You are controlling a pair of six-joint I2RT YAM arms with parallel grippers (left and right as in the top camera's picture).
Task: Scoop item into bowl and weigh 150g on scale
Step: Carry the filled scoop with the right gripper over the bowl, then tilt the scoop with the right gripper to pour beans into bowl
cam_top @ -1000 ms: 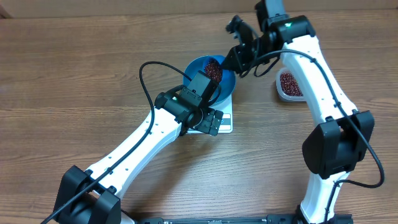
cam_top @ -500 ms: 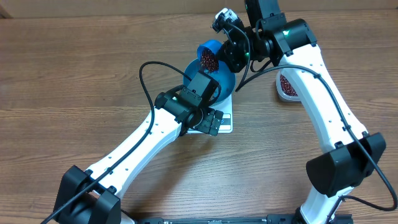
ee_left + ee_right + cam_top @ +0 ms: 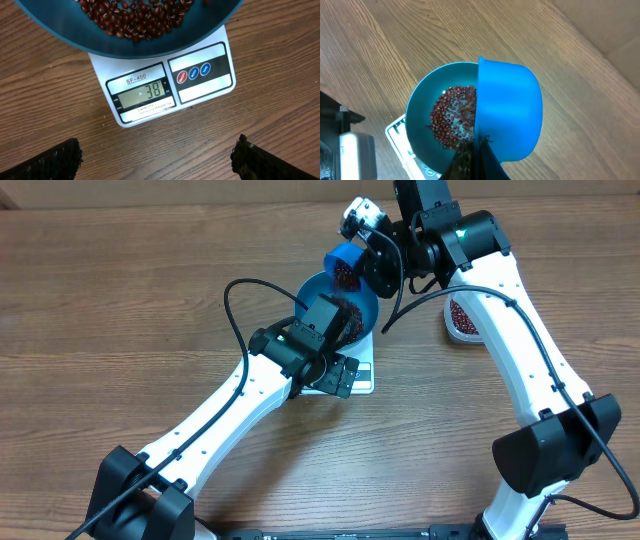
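The blue bowl (image 3: 312, 288) stands on the white scale (image 3: 362, 375), with red-brown beans (image 3: 452, 117) heaped inside it. My right gripper (image 3: 475, 150) is shut on the handle of a small blue scoop (image 3: 512, 115). The scoop (image 3: 340, 262) is tipped over the bowl's far rim, its beans facing the bowl. My left gripper (image 3: 157, 160) hangs open above bare wood just in front of the scale (image 3: 200, 85), whose display reads 38. Nothing lies between its fingers (image 3: 55, 162). In the left wrist view the bowl (image 3: 75, 35) overhangs the scale's back.
A clear plastic tub (image 3: 465, 315) with more beans sits to the right of the scale, partly under the right arm. The left arm's wrist (image 3: 320, 320) covers the bowl's near side. A black cable (image 3: 232, 310) loops to the left.
The right arm has raised the scoop from low over the bowl and tipped it at the far rim. The left arm and its open gripper have not moved.
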